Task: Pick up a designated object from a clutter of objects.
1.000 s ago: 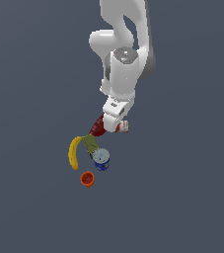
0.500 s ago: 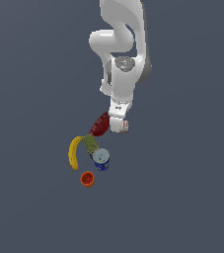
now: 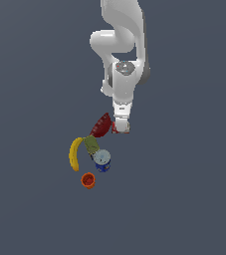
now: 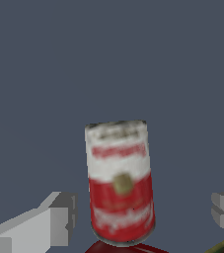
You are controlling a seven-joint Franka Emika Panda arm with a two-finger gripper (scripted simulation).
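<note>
Gripper (image 4: pixel 143 220): spread wide, fingers (image 4: pixel 54 220) either side of the can, clear of its label.
Red-and-white can (image 4: pixel 121 185): lying on its side between the fingers, not yet pinched.
Step in hand: the can is best centred between the pads, mid-label, then squeezed evenly before lifting.
Dark red bowl (image 3: pixel 100 125): just beside the gripper; contents cannot be told.
Orange cup (image 3: pixel 88 180): well apart; appears empty.

A flat ground (image 3: pixel 184 199) of dark slate blue lies below the gripper (image 3: pixel 120 128) and spreads away from it on every side, reaching all edges of the exterior view (one even tone throughout); in the wrist view it forms the whole backdrop
</note>
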